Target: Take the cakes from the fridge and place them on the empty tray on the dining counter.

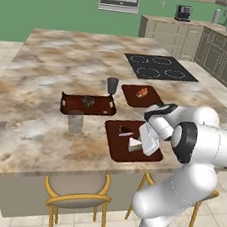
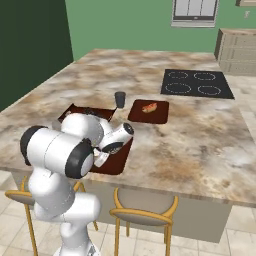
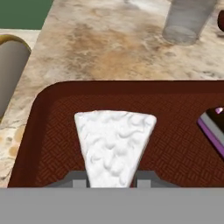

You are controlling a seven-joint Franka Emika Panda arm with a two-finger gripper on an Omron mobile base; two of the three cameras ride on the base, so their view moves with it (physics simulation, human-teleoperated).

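We judge this the final placing step: our gripper [image 3: 112,181], fingers clasping the white cake slice [image 3: 114,146], holds it over the empty tray [image 3: 52,131] beside the layered slice [image 3: 213,129], calling for release.

Even, bright rendered light falls across the marble counter [image 1: 50,67], with no visible lamp and no glare on its top. Shadows are faint: the counter's front face below is shaded. The base views look soft and low in detail. In the hand view the white cake [image 3: 114,144] just ahead of the fingertips is crisp, edges undistorted.
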